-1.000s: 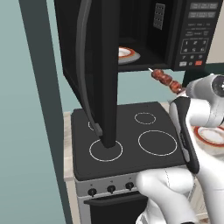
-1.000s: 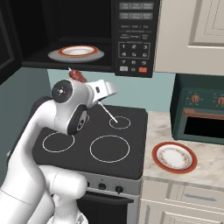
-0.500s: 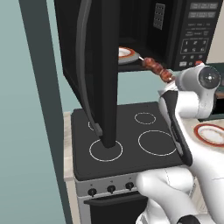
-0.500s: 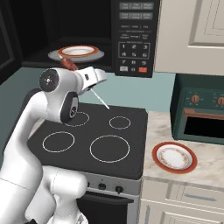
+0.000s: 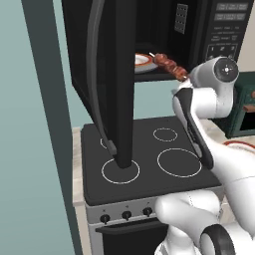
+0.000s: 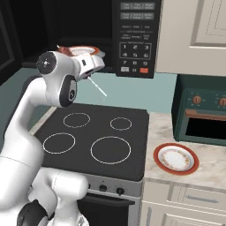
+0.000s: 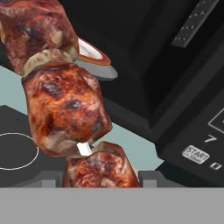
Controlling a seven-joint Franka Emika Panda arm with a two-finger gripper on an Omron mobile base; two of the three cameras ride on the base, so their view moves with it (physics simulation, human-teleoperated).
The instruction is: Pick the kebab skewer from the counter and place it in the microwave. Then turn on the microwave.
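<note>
Overhead, microwave (image 5: 199, 30) (door open) above black stovetop (image 6: 95, 139), beige counter (image 6: 212, 165).

— Where is the microwave (image 6: 132, 39)?
— Above the stovetop (image 6: 95, 139), door (image 5: 107, 79) swung open to the left. A plate (image 5: 143, 61) lies inside, and the kebab skewer (image 5: 170, 65) reaches over the opening's sill beside it, held in the hand (image 6: 90, 66).
— And right of the stovetop?
— The bench (image 6: 207, 170), carrying a second plate (image 6: 175, 158) in front and a toaster oven (image 6: 203, 115) behind.
</note>
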